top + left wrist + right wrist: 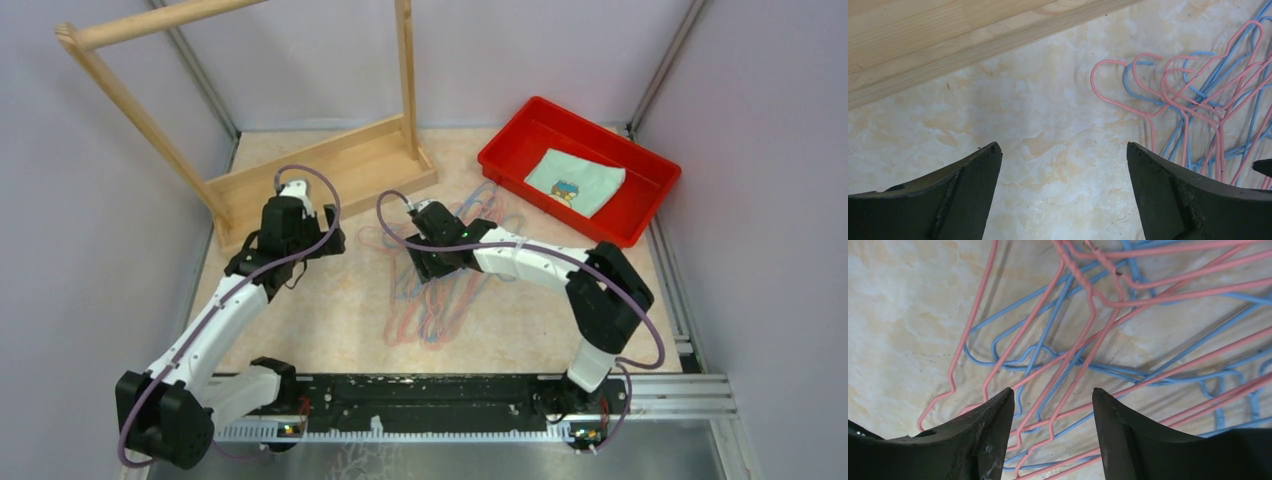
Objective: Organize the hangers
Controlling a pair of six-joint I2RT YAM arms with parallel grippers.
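Note:
Several thin pink and light blue hangers [440, 312] lie tangled in a flat pile on the marbled table [330, 320], in the middle. My right gripper [440, 262] hangs low over the pile's middle. In the right wrist view it [1053, 390] stands open, and pink and blue hanger wires [1092, 302] run beneath the gap, none pinched. My left gripper [303, 236] is to the left of the pile, near the wooden rack's base. It [1063, 145] is wide open over bare table, with the hooks of the hangers [1220, 122] off to its right.
A wooden hanging rack [330, 165] stands at the back left, and its base board [948, 35] is just beyond my left gripper. A red tray [610, 233] holding a folded cloth [575, 182] sits at the back right. Walls close in both sides.

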